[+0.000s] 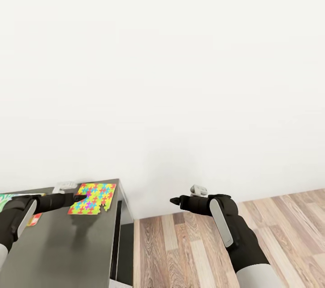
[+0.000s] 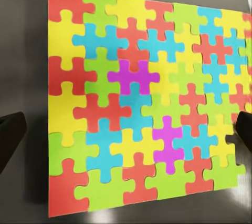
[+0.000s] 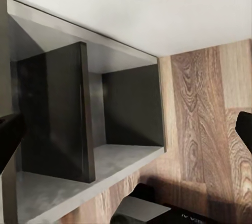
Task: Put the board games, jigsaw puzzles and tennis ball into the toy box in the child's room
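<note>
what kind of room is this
Probably a child's room or playroom: a bright jigsaw puzzle lies on a dark table against a plain white wall, with a wood plank floor.

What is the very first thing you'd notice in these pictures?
The bright jigsaw puzzle, with red, yellow, green, blue and purple pieces, lies flat on the dark table near its far corner. The left gripper reaches over it, jaws spread wide. The right gripper hangs above the wooden floor, beside the table.
</note>
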### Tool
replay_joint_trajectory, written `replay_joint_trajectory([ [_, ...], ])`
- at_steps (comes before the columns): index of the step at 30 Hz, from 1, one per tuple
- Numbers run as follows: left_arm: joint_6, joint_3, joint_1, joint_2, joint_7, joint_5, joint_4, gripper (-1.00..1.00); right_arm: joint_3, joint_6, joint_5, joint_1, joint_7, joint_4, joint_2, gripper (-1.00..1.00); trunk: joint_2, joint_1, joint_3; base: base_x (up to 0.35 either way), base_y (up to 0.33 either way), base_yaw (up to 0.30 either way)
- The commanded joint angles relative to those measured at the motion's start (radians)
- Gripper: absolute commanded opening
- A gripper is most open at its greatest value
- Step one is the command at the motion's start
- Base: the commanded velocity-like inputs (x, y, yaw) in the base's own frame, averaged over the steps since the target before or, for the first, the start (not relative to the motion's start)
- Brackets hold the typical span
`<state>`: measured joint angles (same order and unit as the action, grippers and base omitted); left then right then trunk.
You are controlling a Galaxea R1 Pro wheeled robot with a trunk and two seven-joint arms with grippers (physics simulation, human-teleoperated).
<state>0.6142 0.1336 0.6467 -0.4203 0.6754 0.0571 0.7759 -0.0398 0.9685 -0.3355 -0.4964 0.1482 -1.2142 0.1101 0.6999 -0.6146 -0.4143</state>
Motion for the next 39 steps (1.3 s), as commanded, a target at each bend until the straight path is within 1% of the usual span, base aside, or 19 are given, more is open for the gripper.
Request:
replay_joint_trajectory([
  [1,0.009,0.001,0.001,-0.002,0.010,0.006,0.000,1.00,0.001,0.004,0.010,-0.001,0.010,-0.001,0.000,1.00,0.001,0.000,-0.003,0.000,0.000,0.000],
  [3,0.010,0.001,0.001,-0.006,0.028,0.005,0.000,1.00,0.001,0.004,0.010,-0.001,0.010,-0.001,0.000,1.00,0.001,0.000,-0.006,0.000,0.000,0.000],
  [9,0.011,0.001,0.001,-0.012,0.045,0.004,0.000,1.00,0.001,0.004,0.010,-0.001,0.010,-0.001,0.000,1.00,0.001,0.000,-0.016,0.000,0.000,0.000],
  [39,0.012,0.001,0.001,-0.014,0.048,0.006,0.000,1.00,0.001,0.004,0.010,-0.001,0.010,-0.001,0.000,1.00,0.001,0.000,-0.064,0.000,0.000,0.000],
])
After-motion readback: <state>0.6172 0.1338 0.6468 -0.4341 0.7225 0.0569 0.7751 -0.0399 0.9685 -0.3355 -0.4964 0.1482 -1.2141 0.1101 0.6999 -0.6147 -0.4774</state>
